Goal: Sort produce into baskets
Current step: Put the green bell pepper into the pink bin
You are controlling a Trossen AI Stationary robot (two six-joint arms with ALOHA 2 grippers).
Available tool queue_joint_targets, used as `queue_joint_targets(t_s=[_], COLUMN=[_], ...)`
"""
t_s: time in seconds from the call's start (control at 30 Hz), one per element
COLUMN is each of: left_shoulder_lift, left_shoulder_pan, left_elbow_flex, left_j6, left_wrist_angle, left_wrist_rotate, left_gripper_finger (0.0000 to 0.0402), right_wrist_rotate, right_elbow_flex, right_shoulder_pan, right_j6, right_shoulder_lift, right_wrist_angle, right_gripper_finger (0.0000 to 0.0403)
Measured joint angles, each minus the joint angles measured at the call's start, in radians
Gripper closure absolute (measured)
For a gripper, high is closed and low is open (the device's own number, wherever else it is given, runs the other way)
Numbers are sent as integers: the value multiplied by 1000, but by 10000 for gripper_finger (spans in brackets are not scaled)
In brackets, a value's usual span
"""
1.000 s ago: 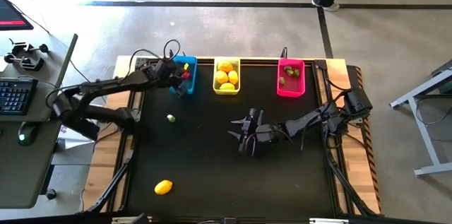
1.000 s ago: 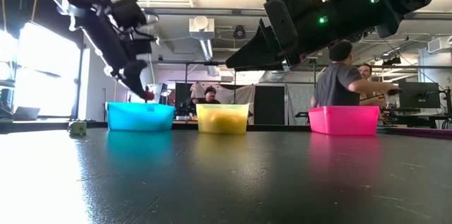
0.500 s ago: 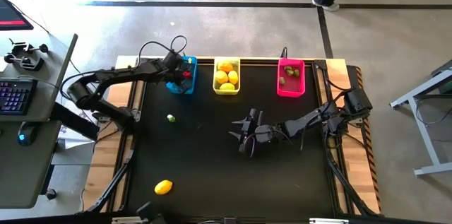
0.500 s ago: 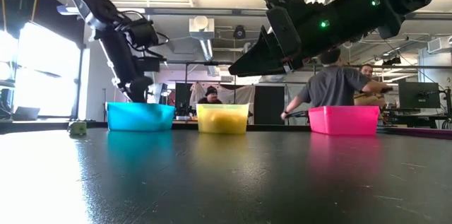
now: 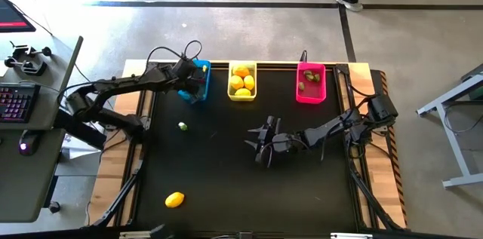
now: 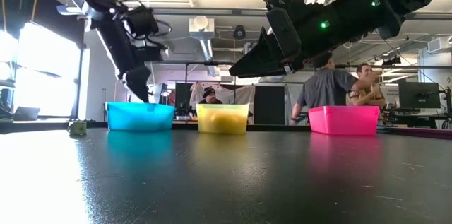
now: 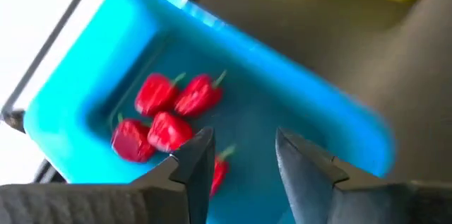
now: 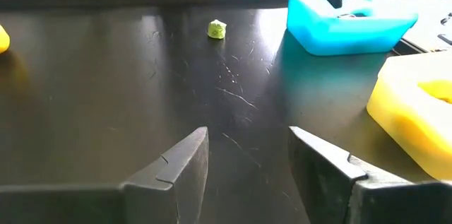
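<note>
The left end effector [image 7: 236,157] has let its red berry [image 7: 219,171] drop into the blue basket [image 5: 201,68], fingers apart and empty, so another piece is sorted.

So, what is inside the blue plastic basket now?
The blue plastic basket holds five small red berry-like pieces bunched toward one end in the left wrist view. The left gripper hangs over it with open, empty jaws, and one finger partly covers one berry.

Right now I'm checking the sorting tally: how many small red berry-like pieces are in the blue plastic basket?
5 red berry-like pieces show in the blue plastic basket: four clustered, one partly behind the open left gripper. More may be hidden.
</note>
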State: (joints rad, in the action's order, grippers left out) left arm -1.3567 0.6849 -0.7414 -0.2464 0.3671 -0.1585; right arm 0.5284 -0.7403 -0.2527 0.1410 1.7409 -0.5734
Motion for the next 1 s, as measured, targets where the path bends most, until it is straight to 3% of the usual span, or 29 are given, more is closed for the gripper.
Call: queue_joint_targets(t_s=[0.27, 0.53, 0.77, 1.0], left_shoulder_lift=[134, 218, 142, -5], left_shoulder_pan=[-191, -527, -698, -735], left_elbow_flex=[42, 41, 5, -8], left_j6=[29, 108, 129, -7], left_wrist_angle=[23, 231, 522, 578], left_wrist_rotate=[14, 38, -34, -38], left_gripper_finger=[256, 256, 256, 257], right_wrist_rotate=[0, 0, 0, 0], right_elbow_flex=[0, 0, 0, 0], right_shoulder_pan=[0, 0, 0, 1], right_j6=[0, -10, -10, -10], right_shoulder_lift=[0, 0, 0, 0], right_wrist_angle=[1, 9, 10, 18], right_gripper_finger=[214, 178, 171, 171])
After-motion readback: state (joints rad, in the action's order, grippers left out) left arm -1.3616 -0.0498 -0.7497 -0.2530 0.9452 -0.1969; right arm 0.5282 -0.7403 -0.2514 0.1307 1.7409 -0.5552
